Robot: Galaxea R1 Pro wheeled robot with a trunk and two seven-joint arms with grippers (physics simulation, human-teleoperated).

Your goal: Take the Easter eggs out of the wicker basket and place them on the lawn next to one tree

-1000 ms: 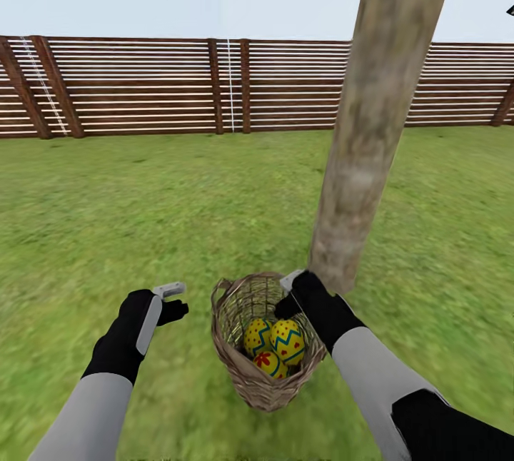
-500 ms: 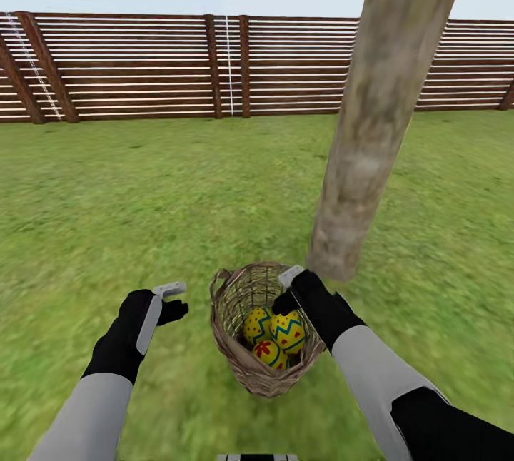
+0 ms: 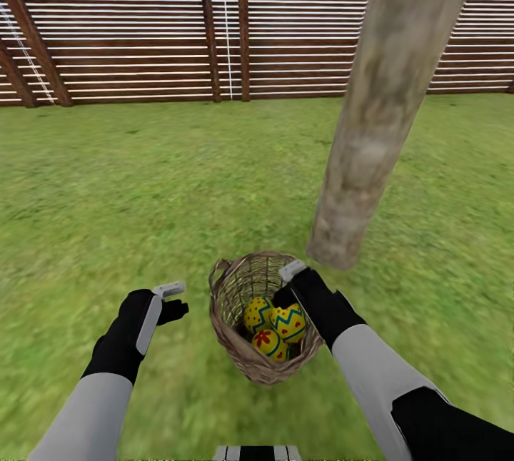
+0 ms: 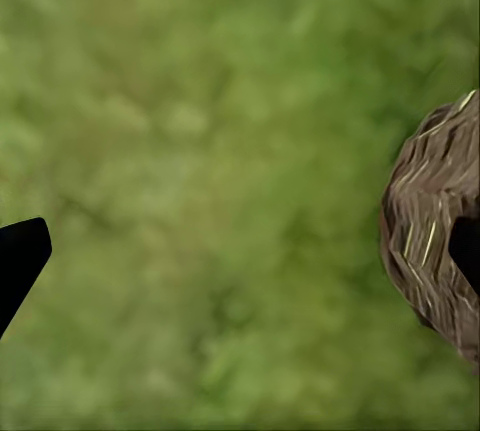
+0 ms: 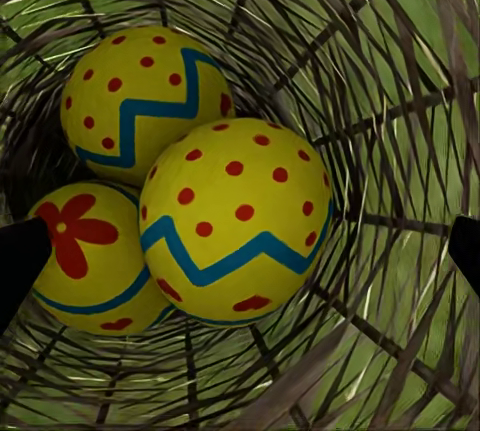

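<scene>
The right gripper (image 3: 288, 281), jaws spread, hangs over the basket (image 3: 235, 347) on the lawn (image 3: 143, 190) by the tree (image 3: 371, 140); three eggs (image 5: 235, 221) lie inside, unlabelled, their long axes unclear. The left gripper (image 3: 173, 300) hovers open beside it.

Tree (image 3: 385, 111) canopy cut off above, wicker basket (image 4: 435, 241) partly covered

Lawn (image 3: 107, 197) (with wicker basket (image 3: 235, 347), tree (image 3: 371, 147))

Both arms have pale grey forearms, black wrist housings and light grey fingers (image 3: 168, 290).
</scene>
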